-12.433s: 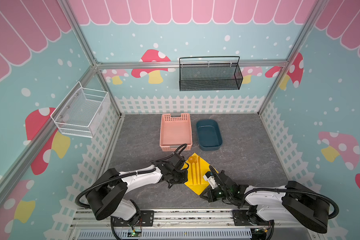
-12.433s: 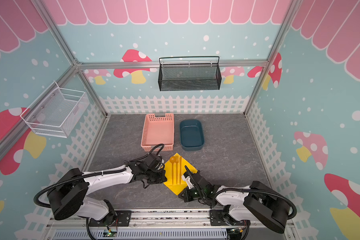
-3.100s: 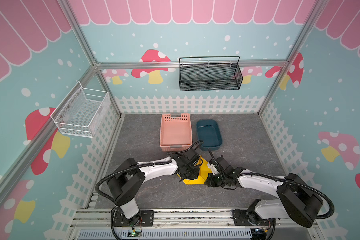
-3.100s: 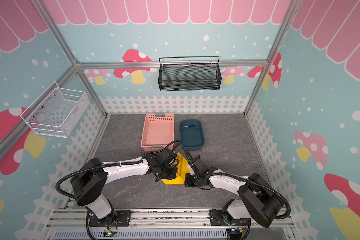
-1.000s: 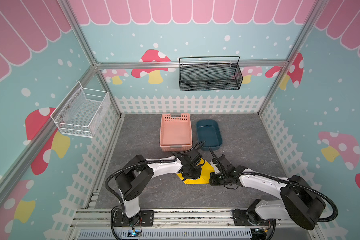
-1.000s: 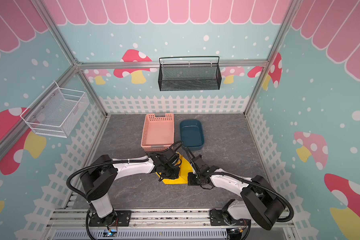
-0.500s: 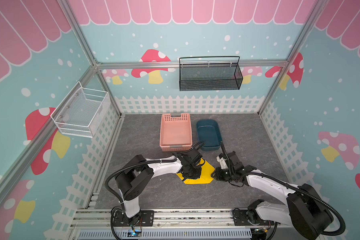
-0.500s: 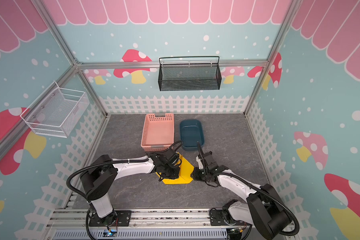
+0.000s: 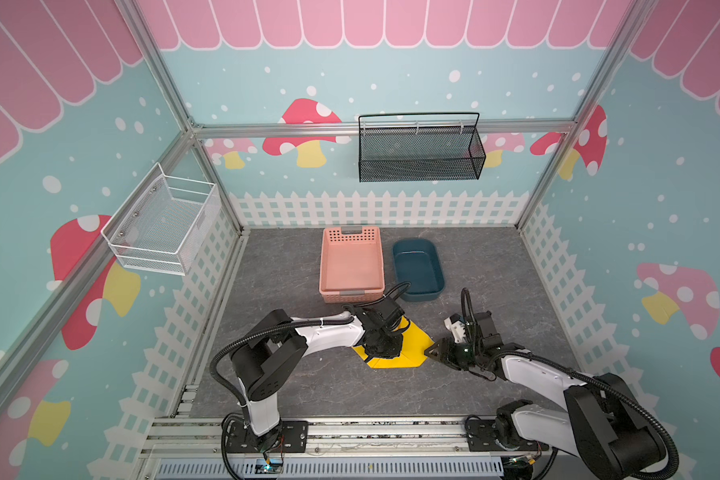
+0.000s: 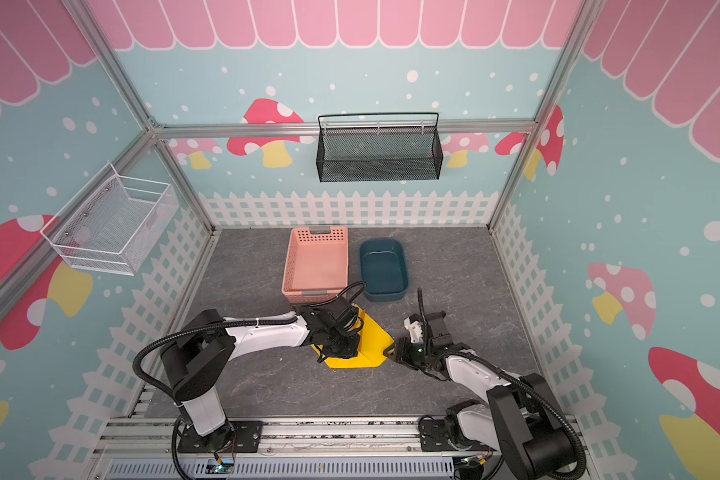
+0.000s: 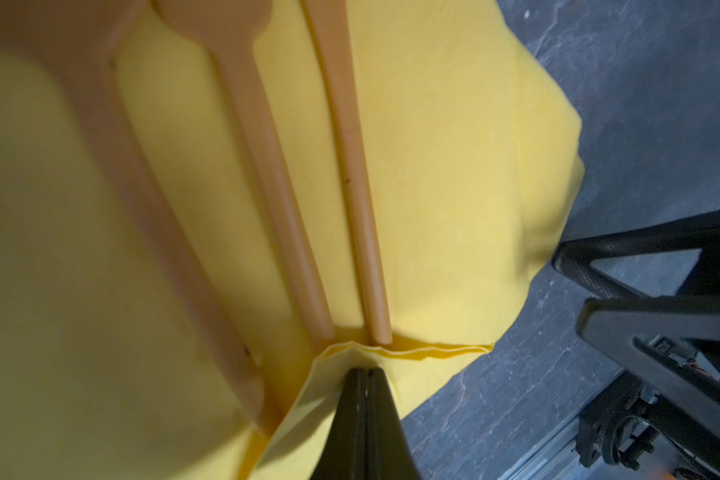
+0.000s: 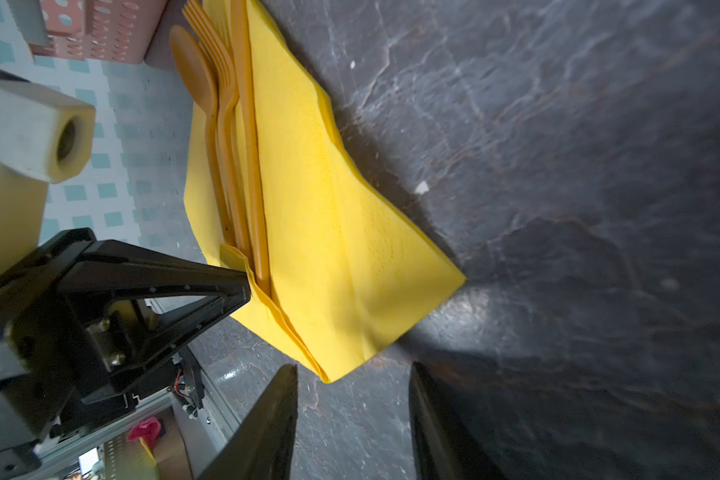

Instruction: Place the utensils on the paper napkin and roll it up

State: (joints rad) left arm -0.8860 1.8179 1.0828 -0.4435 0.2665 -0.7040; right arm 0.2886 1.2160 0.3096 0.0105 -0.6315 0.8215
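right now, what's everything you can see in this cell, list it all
paper napkin: one, bright yellow, partly folded, on the table in front of the pink basket
fork: one, orange-yellow, lying on the napkin
spoon: one, orange-yellow, alongside the fork
stick: one, orange-yellow, alongside the fork
pink basket: one, pink, mid table toward the back
tub: one, dark blue, beside the pink basket
mesh basket: one, black, hung on the back wall
wire basket: one, white, hung on the left wall
table: one, grey stone pattern
left fingers: two, black, shut on the napkin's folded edge
right fingers: two, black, open, near the napkin's corner, holding nothing
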